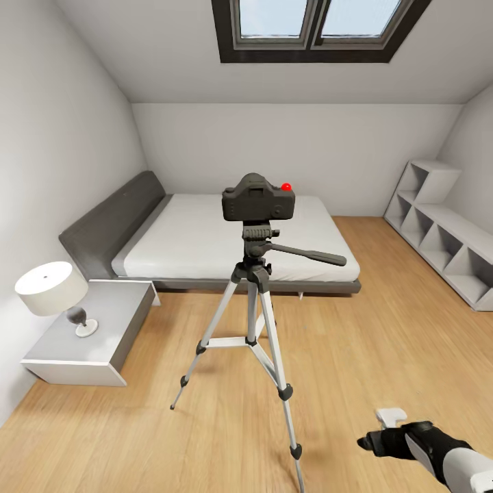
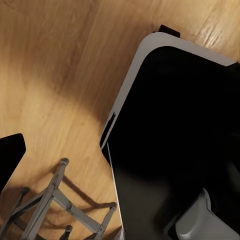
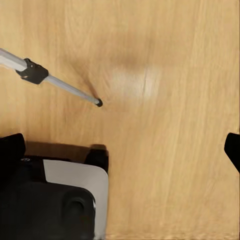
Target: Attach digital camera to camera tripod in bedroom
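Right gripper (image 1: 392, 415) of mine sits low at about 5 o'clock in the head view, on a black wrist with a white forearm. I see its black fingers (image 1: 390, 413) over the light wood floor (image 1: 383, 322), but I cannot tell how far they are open, and nothing is between them that I can see. My left gripper I cannot judge; in the left wrist view a black fingertip (image 2: 10, 152) shows at the edge over the floor.

The small boxy dark grey digital camera (image 1: 258, 197) with the red dot on top sits on the black pan head of the tall silver-legged camera tripod (image 1: 255, 322), at the centre of the head view. The long black handle (image 1: 311, 255) points toward 3 o'clock. The tripod stands on the floor in front of the low grey bed (image 1: 226, 236).

At 8 o'clock, a white-shaded table lamp (image 1: 55, 291) stands on a grey nightstand (image 1: 103, 335). At 3 o'clock is a white open shelf unit (image 1: 445, 236). At 12 o'clock is a dark-framed skylight (image 1: 315, 27).

In the right wrist view, one thin tripod leg tip (image 3: 98, 102) touches the floor.
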You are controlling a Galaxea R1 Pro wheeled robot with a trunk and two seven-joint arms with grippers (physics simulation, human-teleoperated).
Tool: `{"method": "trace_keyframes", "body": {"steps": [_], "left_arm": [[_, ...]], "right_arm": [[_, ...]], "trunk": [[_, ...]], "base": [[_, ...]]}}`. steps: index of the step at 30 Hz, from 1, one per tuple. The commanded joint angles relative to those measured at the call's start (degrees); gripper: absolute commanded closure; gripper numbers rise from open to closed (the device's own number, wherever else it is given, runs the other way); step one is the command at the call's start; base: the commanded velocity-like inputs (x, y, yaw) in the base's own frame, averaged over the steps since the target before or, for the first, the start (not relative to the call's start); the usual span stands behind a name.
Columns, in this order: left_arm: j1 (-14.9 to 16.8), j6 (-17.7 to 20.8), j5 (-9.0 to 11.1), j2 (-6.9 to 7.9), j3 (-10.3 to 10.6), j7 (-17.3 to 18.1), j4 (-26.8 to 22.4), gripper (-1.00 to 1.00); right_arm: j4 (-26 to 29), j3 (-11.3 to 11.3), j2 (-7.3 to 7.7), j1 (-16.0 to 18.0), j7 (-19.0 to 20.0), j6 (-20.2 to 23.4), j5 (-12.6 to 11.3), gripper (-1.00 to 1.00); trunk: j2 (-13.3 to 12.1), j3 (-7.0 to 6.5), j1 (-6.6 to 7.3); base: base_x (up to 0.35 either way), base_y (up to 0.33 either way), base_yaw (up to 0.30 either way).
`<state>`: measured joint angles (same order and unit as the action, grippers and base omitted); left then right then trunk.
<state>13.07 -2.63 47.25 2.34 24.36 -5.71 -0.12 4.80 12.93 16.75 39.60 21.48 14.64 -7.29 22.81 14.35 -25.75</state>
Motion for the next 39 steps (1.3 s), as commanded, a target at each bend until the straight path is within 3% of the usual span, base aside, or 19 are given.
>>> {"method": "trace_keyframes", "body": {"steps": [1, 5, 6, 7, 10, 12, 15, 23, 31, 39], "left_arm": [[0.03, -0.10, 0.40, 0.00, 0.47, -0.18, 0.00, -1.00], [0.03, -0.20, 0.48, 0.07, 0.44, -0.18, 0.02, -1.00], [0.03, -0.77, 0.62, 0.05, 0.41, -0.18, 0.03, -1.00], [0.03, -0.85, 0.65, 0.04, 0.39, -0.18, 0.03, -1.00], [0.03, -0.85, 0.67, 0.03, 0.37, -0.18, 0.03, -1.00], [0.03, -0.81, 0.73, 0.03, 0.35, -0.25, 0.03, -1.00], [0.03, -0.80, 0.73, 0.01, 0.36, -0.34, 0.05, -1.00], [0.03, -0.75, 0.70, -0.08, 0.35, -0.40, 0.10, -1.00], [0.03, -0.77, 0.63, -0.12, 0.37, -0.36, 0.06, -1.00], [0.03, -0.78, 0.57, -0.25, 0.42, -0.36, 0.03, -1.00]], "right_arm": [[-1.26, 0.33, 0.02, 0.04, 0.08, -0.52, -0.67, -1.00], [-5.02, 0.22, -0.15, 0.21, 0.08, -4.09, -0.79, -1.00], [-6.70, 0.06, -1.03, -4.09, -1.77, -6.08, -0.89, -1.00], [-6.79, -0.73, -2.41, -10.96, -5.38, -7.08, -2.71, -1.00], [-6.81, -1.11, -4.11, -14.99, -8.45, -9.20, -5.45, -1.00], [-6.82, -1.32, -6.75, -21.09, -14.40, -15.39, -8.19, -1.00], [-6.82, -1.38, -7.57, -23.49, -16.54, -17.77, -8.59, -1.00], [-6.83, -1.47, -8.61, -27.54, -18.10, -19.51, -9.02, -1.00], [-6.76, -1.81, -9.89, -29.12, -18.21, -20.17, -14.08, -1.00], [-6.74, -1.85, -10.14, -29.30, -18.23, -20.26, -15.54, -1.00]], "trunk": [[0.10, 0.09, -0.03], [0.10, 0.09, -0.03], [0.10, 0.09, -0.03], [0.10, 0.09, -0.03], [0.10, 0.09, -0.03], [0.10, 0.09, -0.03], [0.10, 0.09, -0.03], [0.10, 0.09, -0.03], [0.10, 0.09, -0.03], [0.10, 0.09, -0.03]], "base": [[0.000, 0.000, 0.000], [0.000, 0.000, 0.000], [0.000, 0.000, 0.000], [0.000, 0.000, 0.000], [0.000, 0.000, 0.000], [0.000, 0.000, 0.000], [0.000, 0.000, 0.000], [0.000, 0.000, 0.000], [0.000, 0.000, 0.000], [0.000, 0.000, 0.000]]}}
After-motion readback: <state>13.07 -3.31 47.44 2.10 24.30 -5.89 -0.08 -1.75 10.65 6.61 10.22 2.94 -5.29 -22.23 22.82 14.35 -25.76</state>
